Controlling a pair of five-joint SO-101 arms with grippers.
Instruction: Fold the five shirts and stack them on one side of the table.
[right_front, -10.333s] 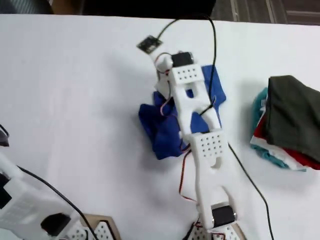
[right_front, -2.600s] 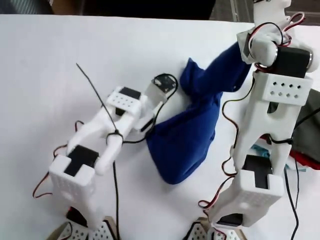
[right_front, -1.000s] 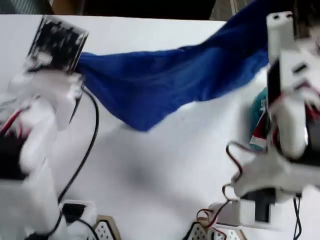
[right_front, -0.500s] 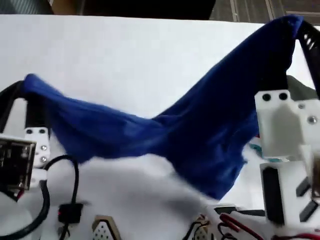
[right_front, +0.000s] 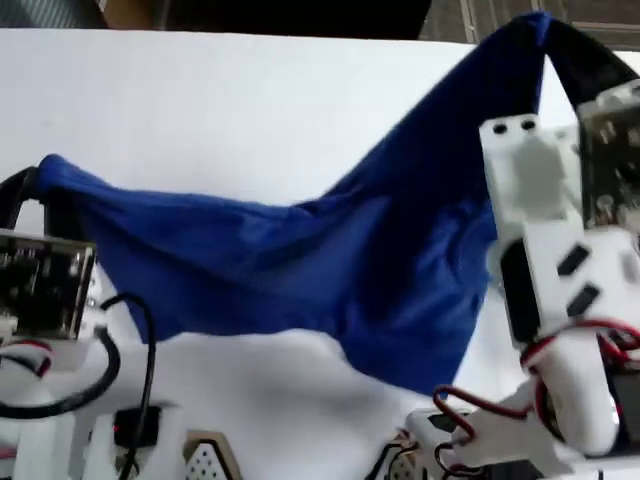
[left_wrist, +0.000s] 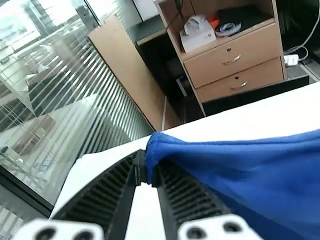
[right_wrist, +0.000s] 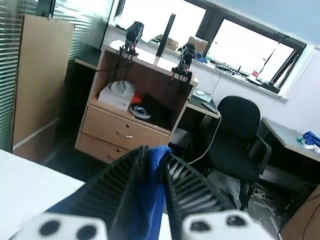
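A blue shirt hangs stretched in the air between both arms, well above the white table. My left gripper is shut on one corner of it at the left of the high view; the pinched blue cloth shows between its black fingers. My right gripper is shut on the opposite corner, high at the far right; that corner sits between its ribbed fingers. The shirt's lower edge sags toward the table's near side.
The white right arm covers the right side of the table. The left arm's body and a black cable fill the near left corner. Beyond the table stand a wooden cabinet with drawers and an office chair.
Over the last seconds both grippers lifted the blue shirt off the table and pulled it apart. In the last half second the right gripper shifted slightly left; the shirt hangs flatter.
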